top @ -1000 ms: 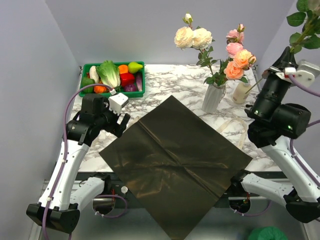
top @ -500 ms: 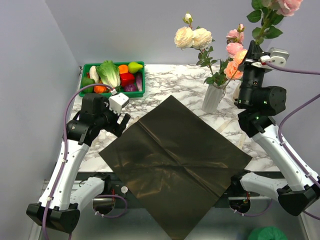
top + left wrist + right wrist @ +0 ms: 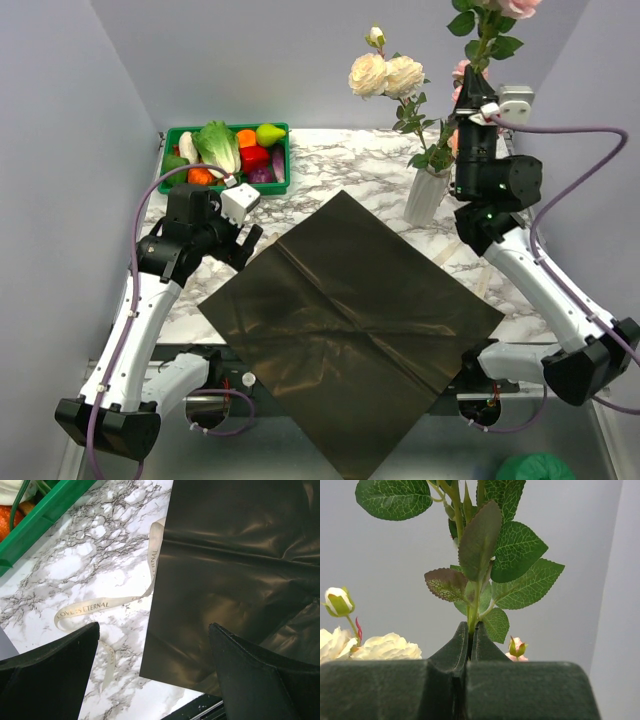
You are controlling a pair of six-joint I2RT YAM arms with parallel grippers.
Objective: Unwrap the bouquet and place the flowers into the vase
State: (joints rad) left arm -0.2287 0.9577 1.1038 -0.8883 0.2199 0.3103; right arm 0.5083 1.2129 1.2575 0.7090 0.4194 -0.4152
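Right gripper (image 3: 472, 92) has swung left toward the vase (image 3: 428, 197), pinching a rose stem (image 3: 472, 611); left gripper (image 3: 153, 630) gapes empty.

Left arm (image 3: 128, 345) and right arm (image 3: 548, 292): white link shells, black joint housings, black bases. Lilac cable (image 3: 572, 130) loops along each. White camera block (image 3: 237, 203) at each wrist. Left gripper (image 3: 154, 627), right gripper (image 3: 470, 632): matte black wedge-shaped fingers.

Plain pale grey-lilac walls (image 3: 250, 60) enclose three sides. The white tabletop with grey marble veining (image 3: 350, 160) sits under even, soft light.
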